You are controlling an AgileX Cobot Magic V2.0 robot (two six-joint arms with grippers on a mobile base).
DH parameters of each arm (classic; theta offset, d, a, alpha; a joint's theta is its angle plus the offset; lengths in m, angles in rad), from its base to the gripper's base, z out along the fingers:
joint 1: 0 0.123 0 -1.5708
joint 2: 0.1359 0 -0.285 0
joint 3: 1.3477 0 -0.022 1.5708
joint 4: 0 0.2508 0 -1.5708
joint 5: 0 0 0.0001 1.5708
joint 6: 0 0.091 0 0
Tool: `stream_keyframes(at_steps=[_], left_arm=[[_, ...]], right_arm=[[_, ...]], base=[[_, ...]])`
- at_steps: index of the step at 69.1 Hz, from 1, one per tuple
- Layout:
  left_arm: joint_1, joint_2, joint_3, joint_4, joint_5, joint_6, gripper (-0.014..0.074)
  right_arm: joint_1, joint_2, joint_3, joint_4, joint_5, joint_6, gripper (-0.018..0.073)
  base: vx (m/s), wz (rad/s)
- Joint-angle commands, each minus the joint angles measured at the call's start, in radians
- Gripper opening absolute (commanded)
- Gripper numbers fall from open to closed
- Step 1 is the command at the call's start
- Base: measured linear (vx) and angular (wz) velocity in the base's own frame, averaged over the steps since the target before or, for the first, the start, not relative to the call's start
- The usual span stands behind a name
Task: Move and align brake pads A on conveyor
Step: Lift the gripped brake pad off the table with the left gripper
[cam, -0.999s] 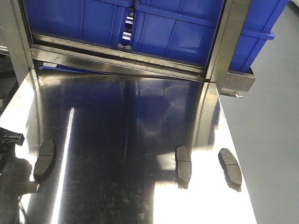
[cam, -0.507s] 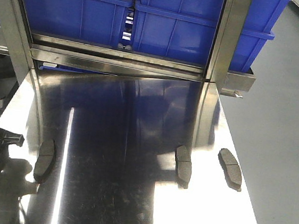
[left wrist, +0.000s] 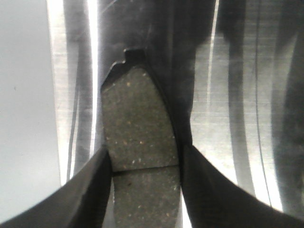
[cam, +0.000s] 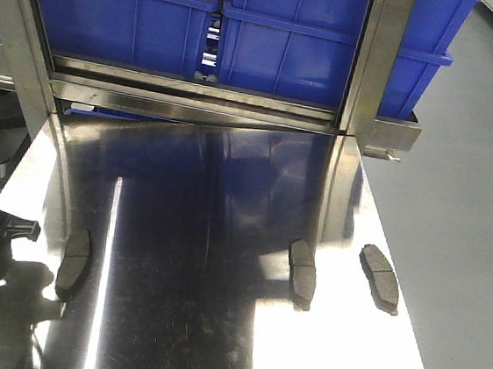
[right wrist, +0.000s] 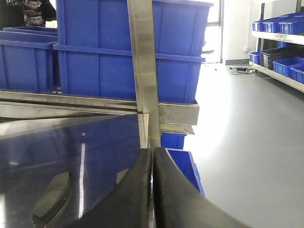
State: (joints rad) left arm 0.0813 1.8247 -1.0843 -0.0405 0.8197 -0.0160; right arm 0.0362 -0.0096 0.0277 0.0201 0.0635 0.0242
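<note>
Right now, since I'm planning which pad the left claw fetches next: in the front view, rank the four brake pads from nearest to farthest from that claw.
1. The flanked pad, between the fingers of the left claw, far left.
2. The left pad, just right of the claw.
3. The middle pad, right of centre on the steel table.
4. The right pad, near the table's right edge.

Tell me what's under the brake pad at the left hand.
The dark grey gritty brake pad, clamped by the left hand, lies on the shiny steel table. The patch directly beneath is covered.
</note>
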Motion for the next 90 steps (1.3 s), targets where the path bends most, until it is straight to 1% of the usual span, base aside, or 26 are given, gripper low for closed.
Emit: stream_keyframes(at_steps=[1,13,49,56,67,79,90], left_arm=[[-0.003,-0.047,-0.027,-0.008,-0.005,0.007,0.0125],[-0.003,-0.1,-0.027,-0.009,-0.032,0.007,0.0114],[-0.003,-0.273,-0.017,-0.01,-0.049,0.016,0.0114],[-0.003,-0.348,0.03,-0.01,-0.094,0.016,0.0114],[-0.003,-0.495,0.152,-0.01,-0.192,0.016,0.0114],[-0.003,-0.677,0.305,-0.01,-0.308,0.056,0.0114],[-0.003,-0.819,0.358,-0.01,-0.408,0.056,0.0114]], right_arm=[[-0.005,-0.016,0.021,-0.003,-0.076,-0.01,-0.0008],[-0.005,-0.016,0.021,-0.003,-0.076,-0.01,-0.0008],[-0.005,-0.016,0.021,-0.003,-0.076,-0.01,-0.0008],[-0.005,-0.016,0.021,-0.003,-0.076,-0.01,-0.0008],[-0.005,-0.016,0.021,-0.003,-0.076,-0.01,-0.0008],[-0.005,-0.016,0.021,-0.003,-0.076,-0.01,-0.0008],[-0.005,-0.016,0.021,-0.003,-0.076,-0.01,-0.0008]], base=[[0.0,0.0],[0.0,0.0],[0.0,0.0],[0.0,0.0],[0.0,0.0],[0.0,0.0],[0.0,0.0]])
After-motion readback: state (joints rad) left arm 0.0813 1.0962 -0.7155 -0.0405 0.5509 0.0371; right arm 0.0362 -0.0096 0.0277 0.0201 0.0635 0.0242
